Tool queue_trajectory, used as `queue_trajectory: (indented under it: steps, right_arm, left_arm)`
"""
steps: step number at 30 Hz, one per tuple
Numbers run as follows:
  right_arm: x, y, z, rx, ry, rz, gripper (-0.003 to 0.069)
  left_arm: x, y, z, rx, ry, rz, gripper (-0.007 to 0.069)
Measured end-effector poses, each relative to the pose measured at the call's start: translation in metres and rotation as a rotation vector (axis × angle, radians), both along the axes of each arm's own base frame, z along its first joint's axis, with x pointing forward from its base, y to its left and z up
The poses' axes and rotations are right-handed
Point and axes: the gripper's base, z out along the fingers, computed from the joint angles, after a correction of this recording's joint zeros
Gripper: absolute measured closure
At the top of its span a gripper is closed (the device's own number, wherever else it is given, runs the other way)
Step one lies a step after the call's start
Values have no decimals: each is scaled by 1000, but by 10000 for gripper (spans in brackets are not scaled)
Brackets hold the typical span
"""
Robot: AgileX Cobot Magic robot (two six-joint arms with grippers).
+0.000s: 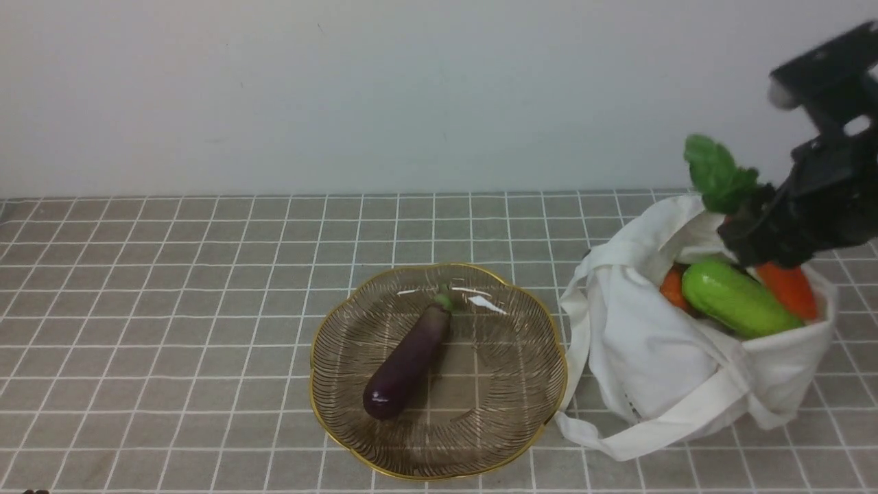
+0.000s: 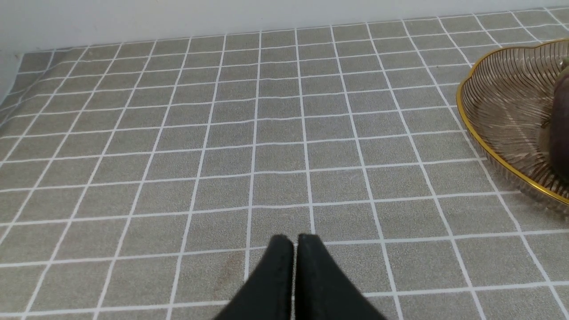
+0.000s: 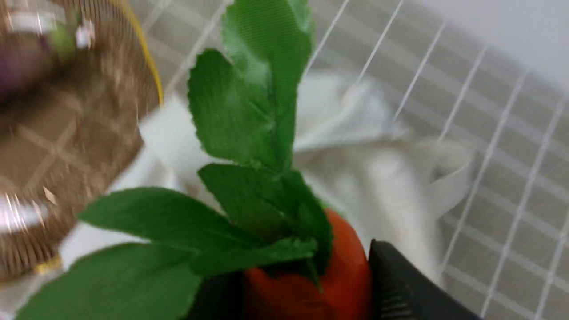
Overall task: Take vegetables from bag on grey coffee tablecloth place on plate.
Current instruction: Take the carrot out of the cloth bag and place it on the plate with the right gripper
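Observation:
The dark purple eggplant (image 1: pixel 408 362) lies on the ribbed glass plate (image 1: pixel 507 384) at the front centre of the grey grid tablecloth (image 1: pixel 171 309). The white cloth bag (image 1: pixel 651 357) stands right of the plate, holding the light green cucumber (image 1: pixel 737 298) and a second orange piece (image 1: pixel 673 288). My right gripper (image 1: pixel 761 237) is shut on the orange carrot (image 1: pixel 792 288) just below its green leafy top (image 1: pixel 717 175), over the bag's mouth. In the right wrist view the carrot (image 3: pixel 311 280) sits between the black fingers (image 3: pixel 400 284). My left gripper (image 2: pixel 295 242) is shut and empty over bare cloth.
A plain pale wall runs behind the table. The bag's strap handles (image 1: pixel 638 439) trail on the cloth in front of it, touching the plate's right rim. The plate's gold rim (image 2: pixel 484 151) shows at the edge of the left wrist view.

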Motion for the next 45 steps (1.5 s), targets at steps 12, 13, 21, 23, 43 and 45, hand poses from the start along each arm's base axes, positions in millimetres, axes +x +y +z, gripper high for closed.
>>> queue_trajectory:
  steps: [12,13,21,23,43,45]
  right_arm:
    - [-35,52,68,452,-176,302,340]
    - [-36,67,64,446,-172,398,340]
    - [-27,150,12,348,-102,698,340]
    - [-16,165,-13,291,-63,706,340]
    - [29,187,-123,39,107,700,277]
    - [29,187,-123,54,118,680,234]
  left_arm:
    - [0,0,0,0,0,0,629]
    - [0,0,0,0,0,0,629]
    - [0,0,0,0,0,0,629]
    - [0,0,0,0,0,0,629]
    - [0,0,0,0,0,0,629]
    - [0,0,0,0,0,0,629]
